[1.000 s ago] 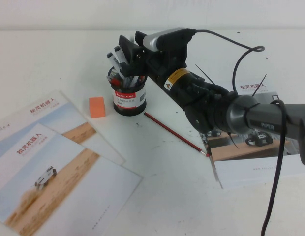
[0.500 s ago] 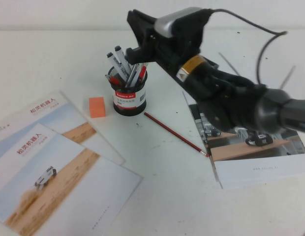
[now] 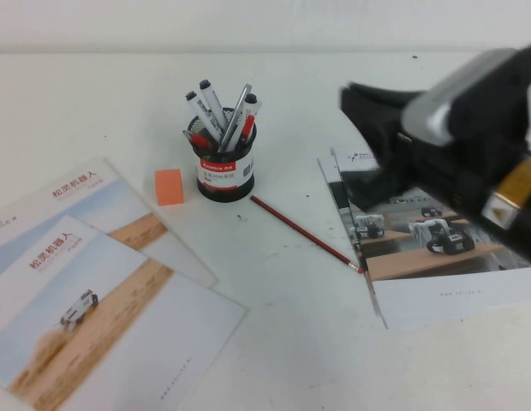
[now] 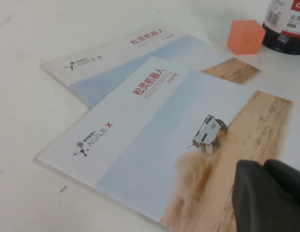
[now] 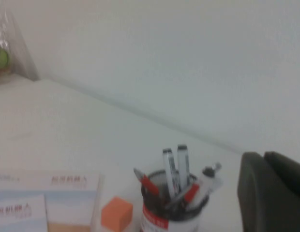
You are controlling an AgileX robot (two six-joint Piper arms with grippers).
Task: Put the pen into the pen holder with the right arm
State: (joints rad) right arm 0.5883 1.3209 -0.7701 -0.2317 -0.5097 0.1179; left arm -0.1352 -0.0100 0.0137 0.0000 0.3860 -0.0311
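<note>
From the high view, the pen holder point(image 3: 225, 169) is a small round black mesh cup with a white and red band; the words on the band are too small to read. The pen point(image 3: 235, 117) is thin and silver-grey. It stands inside the pen holder, leaning, among white markers point(image 3: 207, 109) with black caps. An orange block point(image 3: 170, 186) lies just left of the pen holder. A thin dark-red pencil point(image 3: 305, 233) lies on the white table point(image 3: 94, 94), starting just right of the pen holder. Two booklets point(image 3: 94, 291) lie to the left of the pen holder, nearer the robot, with red Chinese writing. Another booklet point(image 3: 428, 248) lies to the right of the pen holder. The right gripper point(image 3: 368, 107) hangs in the air above that booklet, well apart from the pen holder. It is blurry, holds nothing, and its jaws are shut.

From the left wrist view, both booklets point(image 4: 155, 121) read "AGILE·X" beside a small logo, plus red Chinese writing. One cover shows a small robot car on sand. The orange block point(image 4: 245, 36) sits just beside the pen holder point(image 4: 288, 24), whose band shows a barcode. The left gripper point(image 4: 268, 195) hangs low over the nearer booklet; only a dark bit shows, so I cannot tell its jaws.

From the right wrist view, the pen holder point(image 5: 174, 215) shows markers and the pen point(image 5: 208, 181) sticking out. The right gripper point(image 5: 273, 193) is a dark shape beside it.
</note>
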